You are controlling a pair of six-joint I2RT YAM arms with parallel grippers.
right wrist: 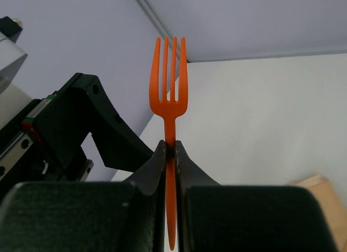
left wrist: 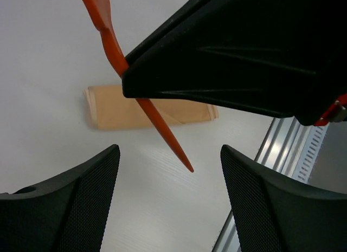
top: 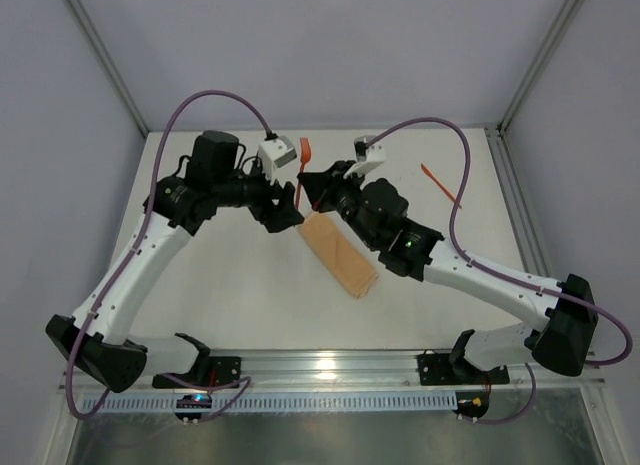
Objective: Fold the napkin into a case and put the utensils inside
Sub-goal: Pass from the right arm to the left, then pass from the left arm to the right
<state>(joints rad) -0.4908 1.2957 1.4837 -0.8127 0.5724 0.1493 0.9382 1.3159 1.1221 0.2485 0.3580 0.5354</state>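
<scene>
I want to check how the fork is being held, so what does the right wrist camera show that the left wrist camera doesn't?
Only the right wrist view shows the fork with its tines, and the right gripper shut on its neck. Only the left wrist view shows the whole folded case lying on the table, and the left gripper open. Both show the fork, the white table and at least a corner of the case.
</scene>
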